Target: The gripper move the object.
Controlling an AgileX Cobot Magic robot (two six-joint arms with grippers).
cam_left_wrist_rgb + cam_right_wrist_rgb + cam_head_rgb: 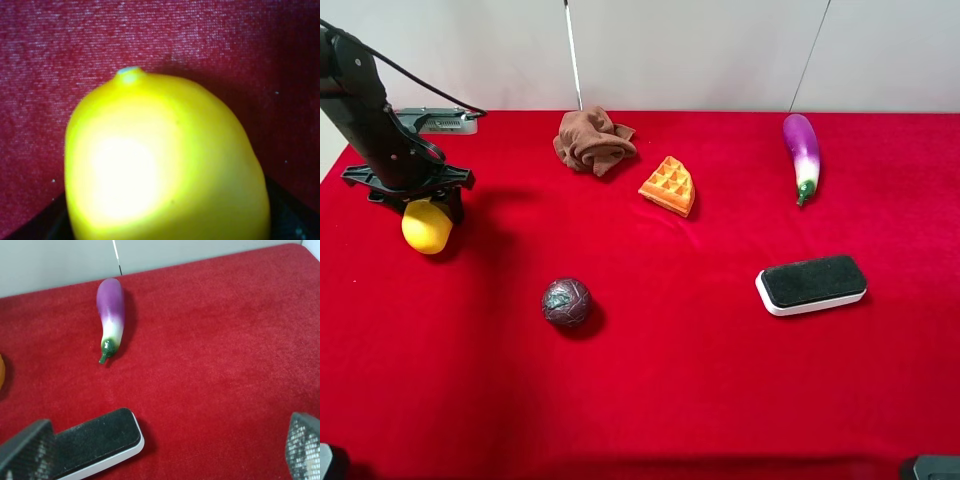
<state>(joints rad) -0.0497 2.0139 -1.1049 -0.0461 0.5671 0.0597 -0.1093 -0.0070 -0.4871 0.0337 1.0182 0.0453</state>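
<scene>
Blown-out glare on blurred object.

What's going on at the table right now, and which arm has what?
The left gripper is closed around the yellow object at the far left of the red table; I cannot tell whether it is lifted. The right gripper is open and empty, near the eraser. The ball, waffle, cloth and eggplant lie untouched.
</scene>
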